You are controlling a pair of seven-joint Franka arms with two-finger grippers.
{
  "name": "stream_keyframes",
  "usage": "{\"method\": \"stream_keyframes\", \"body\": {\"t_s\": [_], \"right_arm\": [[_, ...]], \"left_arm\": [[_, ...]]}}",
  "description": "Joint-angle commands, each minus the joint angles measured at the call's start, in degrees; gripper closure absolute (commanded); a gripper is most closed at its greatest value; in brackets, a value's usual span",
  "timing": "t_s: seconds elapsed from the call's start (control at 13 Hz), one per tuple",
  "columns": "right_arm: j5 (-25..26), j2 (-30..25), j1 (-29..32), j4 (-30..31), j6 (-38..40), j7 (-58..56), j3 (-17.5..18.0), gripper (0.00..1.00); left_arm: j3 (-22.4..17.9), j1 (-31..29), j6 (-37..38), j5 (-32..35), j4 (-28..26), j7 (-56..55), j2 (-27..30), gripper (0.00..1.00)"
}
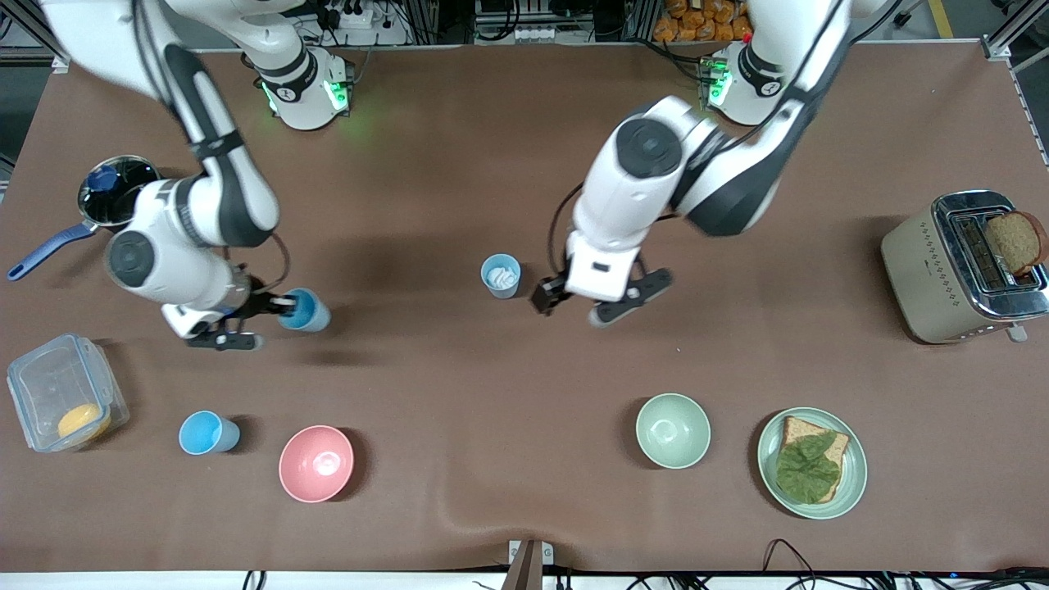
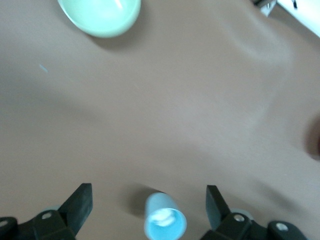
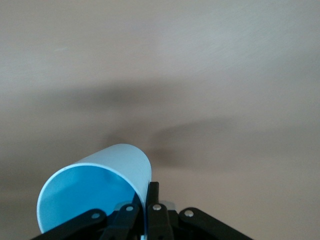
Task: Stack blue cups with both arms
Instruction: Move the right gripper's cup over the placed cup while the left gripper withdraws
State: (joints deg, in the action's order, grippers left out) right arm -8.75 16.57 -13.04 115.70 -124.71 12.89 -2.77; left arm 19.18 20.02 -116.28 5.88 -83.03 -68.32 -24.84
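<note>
My right gripper is shut on the rim wall of a sky blue cup and holds it tilted on its side above the table. The right wrist view shows the fingers pinching that cup. A paler grey-blue cup with white inside stands upright mid-table. My left gripper is open and empty just beside it, toward the left arm's end. In the left wrist view that cup shows between the spread fingers. Another sky blue cup stands nearer the front camera.
A pink bowl stands beside the standing sky blue cup. A pale green bowl also shows in the left wrist view; a plate with bread and lettuce lies beside it. Toaster, pot, clear box.
</note>
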Motion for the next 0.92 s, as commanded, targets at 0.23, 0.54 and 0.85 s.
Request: {"method": "stream_keyframes", "body": {"t_s": [0.23, 0.54, 0.85], "right_arm": [[-5.3, -0.7, -17.6, -9.4, 7.2, 28.4, -0.6, 1.00], [-8.7, 2.4, -25.7, -11.8, 2.6, 39.4, -0.7, 1.00], [-8.5, 5.6, -28.9, -11.8, -2.0, 43.3, -0.7, 1.00]], "left_arm": [[0.9, -15.8, 15.8, 0.2, -2.8, 27.0, 11.6, 0.00], [0.9, -22.4, 22.1, 0.2, -2.8, 40.9, 16.4, 0.00], [-2.0, -23.1, 26.0, -0.5, -3.8, 46.9, 20.9, 0.00]]}}
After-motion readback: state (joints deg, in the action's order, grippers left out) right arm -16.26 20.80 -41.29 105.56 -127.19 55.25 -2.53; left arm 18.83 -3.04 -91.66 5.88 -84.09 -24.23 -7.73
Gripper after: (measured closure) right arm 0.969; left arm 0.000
